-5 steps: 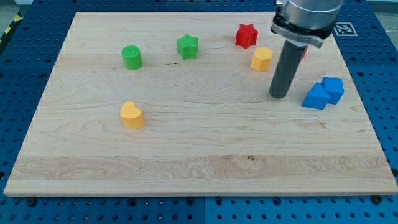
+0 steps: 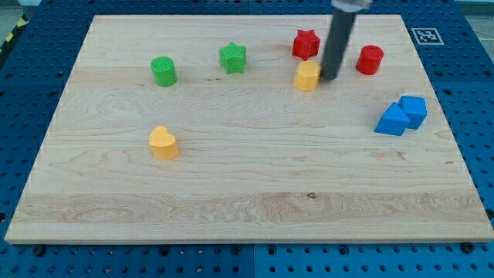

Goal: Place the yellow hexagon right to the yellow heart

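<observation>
The yellow hexagon (image 2: pixel 308 76) lies near the view's top, right of centre, just below the red star (image 2: pixel 306 43). The yellow heart (image 2: pixel 163 143) lies at the view's left, below the middle. My tip (image 2: pixel 330 77) stands right against the hexagon's right side, touching it or nearly so. The rod rises from there to the view's top edge.
A green cylinder (image 2: pixel 163 71) and a green star (image 2: pixel 232 57) lie at the upper left. A red cylinder (image 2: pixel 370 59) lies right of the rod. Two blue blocks (image 2: pixel 401 116) sit together at the right. The wooden board (image 2: pixel 247 208) rests on a blue perforated table.
My tip has moved up and left, from below right of the hexagon to its right side. The hexagon has shifted a little to the left. The red cylinder now shows.
</observation>
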`<state>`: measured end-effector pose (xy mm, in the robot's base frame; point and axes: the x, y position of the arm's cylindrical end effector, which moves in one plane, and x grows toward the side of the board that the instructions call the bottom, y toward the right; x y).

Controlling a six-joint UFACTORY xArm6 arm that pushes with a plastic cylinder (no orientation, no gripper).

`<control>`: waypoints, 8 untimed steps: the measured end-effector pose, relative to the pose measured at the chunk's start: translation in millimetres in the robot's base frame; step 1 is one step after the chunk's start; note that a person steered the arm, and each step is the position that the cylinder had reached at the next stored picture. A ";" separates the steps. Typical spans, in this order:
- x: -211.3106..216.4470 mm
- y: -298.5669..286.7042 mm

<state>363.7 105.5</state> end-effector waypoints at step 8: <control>70.2 -130.6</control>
<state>433.8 -25.2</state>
